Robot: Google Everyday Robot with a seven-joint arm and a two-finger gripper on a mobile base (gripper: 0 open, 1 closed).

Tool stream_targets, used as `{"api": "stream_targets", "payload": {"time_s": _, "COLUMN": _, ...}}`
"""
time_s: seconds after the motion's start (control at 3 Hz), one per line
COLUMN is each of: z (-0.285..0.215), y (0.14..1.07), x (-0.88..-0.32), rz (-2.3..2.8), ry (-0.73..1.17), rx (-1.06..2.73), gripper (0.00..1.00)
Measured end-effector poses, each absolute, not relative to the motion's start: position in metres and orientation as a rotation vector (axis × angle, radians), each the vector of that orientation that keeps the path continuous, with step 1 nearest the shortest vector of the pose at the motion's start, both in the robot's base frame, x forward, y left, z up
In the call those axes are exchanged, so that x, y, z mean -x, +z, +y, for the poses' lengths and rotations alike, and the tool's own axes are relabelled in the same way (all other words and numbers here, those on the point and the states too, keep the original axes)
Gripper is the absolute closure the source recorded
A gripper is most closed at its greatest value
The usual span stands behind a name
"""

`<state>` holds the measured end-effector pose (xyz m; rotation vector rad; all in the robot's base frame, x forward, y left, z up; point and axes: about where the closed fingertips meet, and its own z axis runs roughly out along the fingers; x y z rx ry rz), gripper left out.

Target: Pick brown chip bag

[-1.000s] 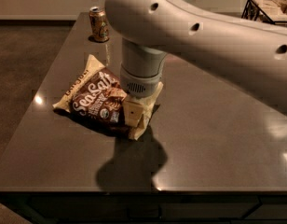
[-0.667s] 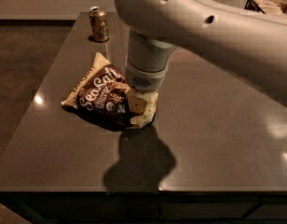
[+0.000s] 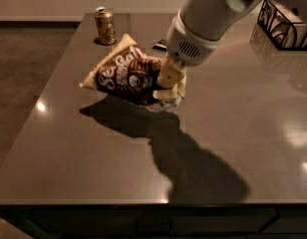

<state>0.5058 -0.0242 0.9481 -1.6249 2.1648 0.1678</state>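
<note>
The gripper (image 3: 171, 85) pinches one edge of the brown chip bag (image 3: 124, 73), which hangs out sideways from it, above the table (image 3: 69, 153). With such an edge hold, I think the crinkly bag may slip out.

The white arm (image 3: 216, 11) comes down from the upper right, its vented wrist (image 3: 191, 44) tilted leftward. Below it the hand (image 3: 169, 86) points downward, its cream fingers (image 3: 171, 74) apparently pinched together on the right edge of the brown chip bag (image 3: 124, 73).
</note>
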Motion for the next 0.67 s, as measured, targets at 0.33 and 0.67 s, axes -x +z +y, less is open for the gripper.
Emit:
{"api": "stream_targets", "payload": {"time_s": 0.33, "z": -0.0451, "y": 0.9840, "x": -0.5060, "rz": 2.084, "ry": 0.265, "rx": 1.587, "gripper": 1.00}}
{"api": "stream_targets", "payload": {"time_s": 0.67, "z": -0.0423, "y": 0.9912, "x": -0.5040, "rz": 2.065, "ry": 0.269, "rx": 1.587, "gripper": 1.00}}
